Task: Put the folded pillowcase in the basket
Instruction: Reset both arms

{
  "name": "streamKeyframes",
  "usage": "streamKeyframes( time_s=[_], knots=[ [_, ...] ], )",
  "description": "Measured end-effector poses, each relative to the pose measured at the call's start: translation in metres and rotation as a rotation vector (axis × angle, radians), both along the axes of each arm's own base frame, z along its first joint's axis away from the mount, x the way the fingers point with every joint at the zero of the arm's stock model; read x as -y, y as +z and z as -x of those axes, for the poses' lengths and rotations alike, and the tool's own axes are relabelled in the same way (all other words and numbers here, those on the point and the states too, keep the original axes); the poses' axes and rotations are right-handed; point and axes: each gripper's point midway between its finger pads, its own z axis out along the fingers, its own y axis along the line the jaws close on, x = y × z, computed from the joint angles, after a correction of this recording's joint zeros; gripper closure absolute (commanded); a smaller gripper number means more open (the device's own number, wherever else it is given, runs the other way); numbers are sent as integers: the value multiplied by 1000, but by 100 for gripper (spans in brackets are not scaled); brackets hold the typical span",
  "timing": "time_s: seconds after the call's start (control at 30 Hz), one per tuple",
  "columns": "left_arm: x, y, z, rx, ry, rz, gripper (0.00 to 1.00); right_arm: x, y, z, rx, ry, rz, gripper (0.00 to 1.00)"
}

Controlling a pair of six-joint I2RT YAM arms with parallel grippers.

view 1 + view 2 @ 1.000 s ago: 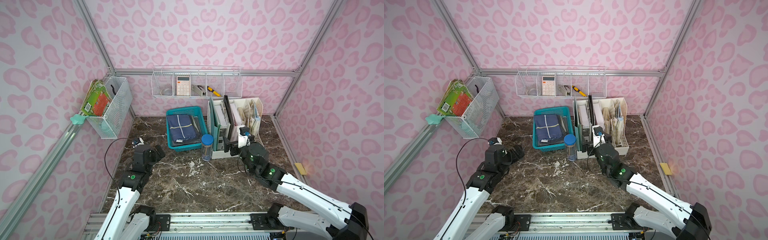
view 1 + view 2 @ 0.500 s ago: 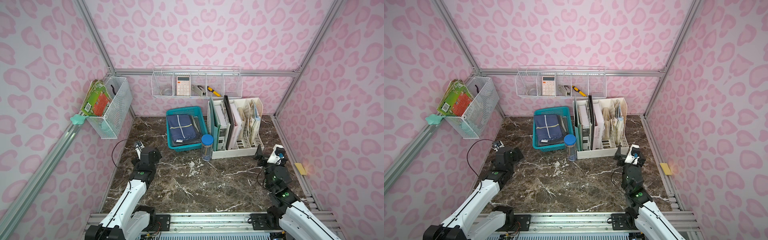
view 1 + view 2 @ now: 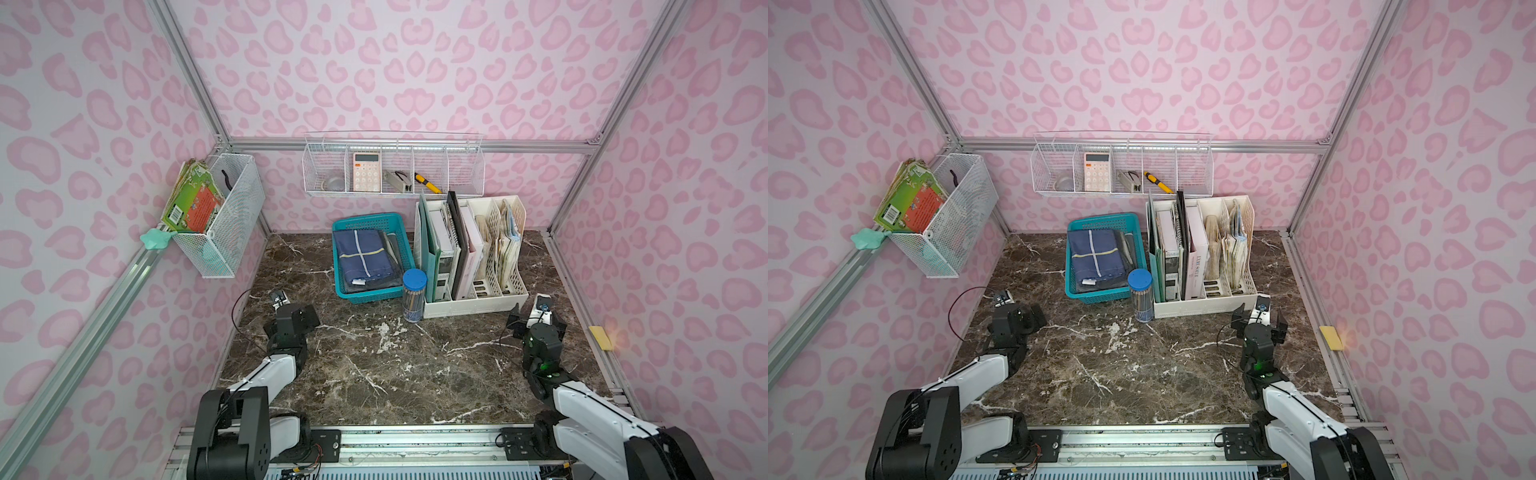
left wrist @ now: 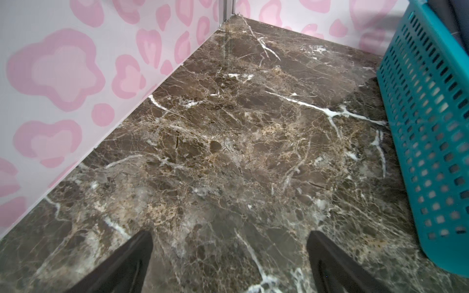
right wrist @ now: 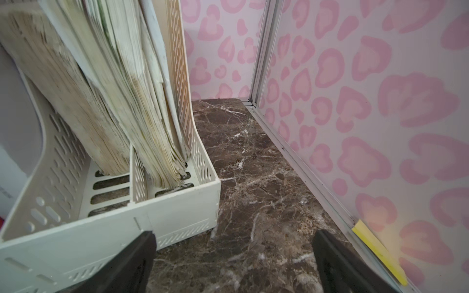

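1. Pink spotted walls (image 3: 415, 83) close in the scene on the left, far and right sides.
2. Dark marble tabletop (image 3: 374, 374), bare across its near half.
3. Cream file rack (image 3: 473, 301) at the far right, holding upright folders and worn papers. The right wrist view shows its near right corner (image 5: 177, 203) close up.
4. Long white wire shelf (image 3: 465, 174) on the far wall, with a calculator (image 3: 367, 171) in one compartment. A smaller wire basket (image 3: 232, 224) hangs on the left wall.
5. Teal basket (image 3: 361, 296) on the table at the far middle, just left of the file rack. It shows in both top views (image 3: 1096, 296), and its perforated side appears in the left wrist view (image 4: 431, 126).
6. Folded pillowcase (image 3: 363, 257), navy with pale crossing stripes, lying flat inside the teal basket toward its left side (image 3: 1096, 257). No gripper touches it.
7. Left gripper (image 4: 229, 234), jaws spread wide and holding nothing. It sits low over the marble by the left wall (image 3: 294, 318), nearer than the basket and apart from it.
8. Right gripper (image 5: 233, 234), jaws likewise wide and empty, near the file rack's near right corner (image 3: 536, 322).
9. Blue-lidded pencil jar (image 3: 414, 297), upright, between the basket's near right corner and the rack.
10. Yellow note (image 3: 600, 338) on the right wall's lower rail.
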Motion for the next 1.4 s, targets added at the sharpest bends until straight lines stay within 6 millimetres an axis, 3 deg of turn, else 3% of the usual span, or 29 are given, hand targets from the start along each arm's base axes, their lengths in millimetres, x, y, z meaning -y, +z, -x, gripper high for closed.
streamKeyframes(
  time_s=[0.13,0.27,0.4,0.47,0.57,0.63,0.73,1.4],
  knots=[
    [8,7,-15,55,-73,9,0,1,-17,-2,-9,11,39,1],
    [12,4,-26,83,-112,18,0,1,-8,-10,60,38,59,1],
    [16,-27,-37,47,-165,8,0,3,2,-20,123,66,68,1],
    [21,-33,-39,39,-196,15,0,3,-1,-26,133,88,64,1],
    [20,-11,-54,84,-204,5,0,3,-14,-29,113,111,62,1],
    [19,4,-63,119,-202,-2,0,0,-7,-34,138,129,56,1],
    [19,-4,-60,86,-202,5,0,-2,8,-42,194,139,46,1],
    [22,-8,-60,61,-224,25,0,9,5,-47,181,71,15,1]
  ],
)
